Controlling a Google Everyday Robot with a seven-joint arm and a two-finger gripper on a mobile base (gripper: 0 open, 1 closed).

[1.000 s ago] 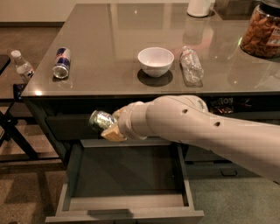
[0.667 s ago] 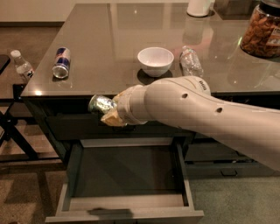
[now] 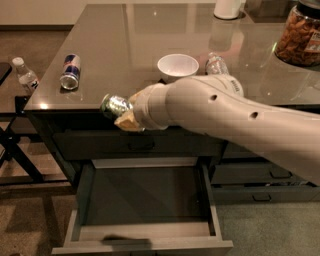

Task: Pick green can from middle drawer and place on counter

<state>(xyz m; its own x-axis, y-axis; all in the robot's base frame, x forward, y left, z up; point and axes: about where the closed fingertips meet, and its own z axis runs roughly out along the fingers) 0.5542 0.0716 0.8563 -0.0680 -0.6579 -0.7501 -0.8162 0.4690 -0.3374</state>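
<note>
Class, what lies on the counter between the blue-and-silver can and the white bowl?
Nothing: bare counter, seen in the camera view. The gripper holds the green can nearer, at the counter's front edge.

Dim warm rm: tan carpet (image 3: 35,220), pale wall (image 3: 40,12) w/ dark baseboard top left. Black X-leg stand (image 3: 15,155) at left, just beside dark grey cabinet (image 3: 55,145) w/ side drawers (image 3: 260,187) at right; light glares off glossy counter (image 3: 125,45). Gripper (image 3: 122,114) at counter's front edge, clamped on green can (image 3: 114,106).
</note>
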